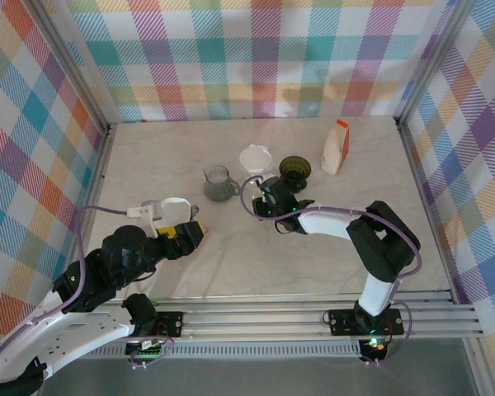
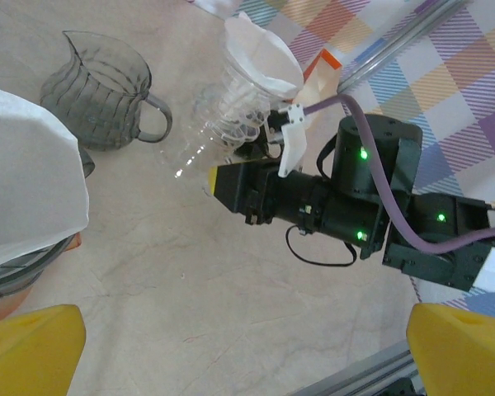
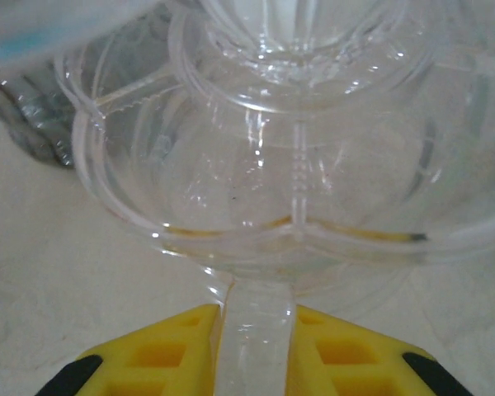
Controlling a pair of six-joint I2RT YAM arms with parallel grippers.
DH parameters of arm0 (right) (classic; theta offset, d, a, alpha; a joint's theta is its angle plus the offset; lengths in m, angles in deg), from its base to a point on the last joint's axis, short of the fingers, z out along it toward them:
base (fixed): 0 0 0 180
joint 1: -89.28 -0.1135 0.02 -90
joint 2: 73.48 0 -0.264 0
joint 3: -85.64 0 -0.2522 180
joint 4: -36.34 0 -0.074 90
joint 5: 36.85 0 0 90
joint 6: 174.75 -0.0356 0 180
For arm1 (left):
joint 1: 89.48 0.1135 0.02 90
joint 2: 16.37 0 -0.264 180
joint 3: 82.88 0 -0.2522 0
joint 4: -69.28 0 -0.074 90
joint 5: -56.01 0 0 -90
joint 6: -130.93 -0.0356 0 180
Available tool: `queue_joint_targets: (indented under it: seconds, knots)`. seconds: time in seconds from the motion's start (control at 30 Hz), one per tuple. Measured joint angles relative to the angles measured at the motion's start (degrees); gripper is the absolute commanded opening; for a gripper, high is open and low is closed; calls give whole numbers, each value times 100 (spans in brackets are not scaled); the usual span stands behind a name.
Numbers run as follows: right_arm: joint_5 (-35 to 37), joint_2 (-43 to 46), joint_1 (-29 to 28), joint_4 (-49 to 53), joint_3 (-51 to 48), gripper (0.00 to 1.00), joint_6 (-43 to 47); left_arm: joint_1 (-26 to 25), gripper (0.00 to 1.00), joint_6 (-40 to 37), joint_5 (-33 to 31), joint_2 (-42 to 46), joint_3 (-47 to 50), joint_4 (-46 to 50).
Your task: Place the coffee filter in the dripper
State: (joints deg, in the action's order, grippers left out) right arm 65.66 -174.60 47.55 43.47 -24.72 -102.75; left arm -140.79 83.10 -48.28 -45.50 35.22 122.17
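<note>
Now | marble table (image 1: 313,256), plaid walls (image 1: 256,58) | left gripper (image 1: 195,230) wide open | right gripper (image 3: 254,334) clamps dripper (image 3: 264,165) handle

We found the dripper (image 3: 289,165) clear, glossy and ribbed, glass or plastic undetermined. The coffee filter (image 2: 260,54) appeared white matt paper. The pitcher (image 2: 99,87) was smoky, translucent and fluted. The table (image 1: 313,256) looked smooth and marble-patterned, with a faint sheen.
</note>
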Motion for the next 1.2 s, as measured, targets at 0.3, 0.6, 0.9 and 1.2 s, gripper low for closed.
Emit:
queue_joint_targets:
  seconds: [0.3,0.6,0.9,1.2]
  knots:
    - [-2,-337,203,177,369,32,188,0,100,-2,-42,50,0,15]
    - [-214,-304,208,24,205,57,289,0,100,-24,-42,76,0,127]
    - [-280,321,153,-50,-409,64,221,0,100,-66,-42,76,0,131]
    - [-275,846,109,-133,-927,65,-107,0,100,-90,-70,76,-13,153]
